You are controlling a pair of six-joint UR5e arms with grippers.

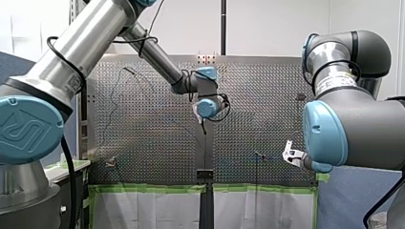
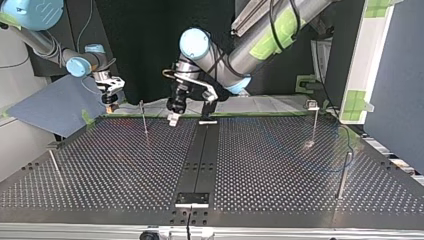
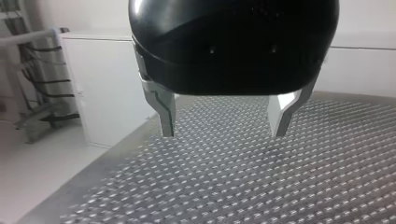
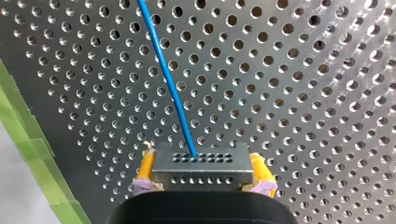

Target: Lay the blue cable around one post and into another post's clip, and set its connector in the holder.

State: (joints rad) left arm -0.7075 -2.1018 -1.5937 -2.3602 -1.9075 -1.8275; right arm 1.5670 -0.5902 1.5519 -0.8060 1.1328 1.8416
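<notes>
Gripping connector [image 4: 201, 173] with blue cable [image 4: 168, 79], right gripper [image 4: 202, 163] clenched; left gripper [image 3: 223, 131] released, hovering above table [image 3: 280, 186].

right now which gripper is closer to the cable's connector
Right: my right gripper clamps the connector between its yellow pads. My left gripper hangs open over the table's middle, well apart.

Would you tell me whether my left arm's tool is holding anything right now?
No, the left tool is open, with only the perforated table between its fingers.
</notes>
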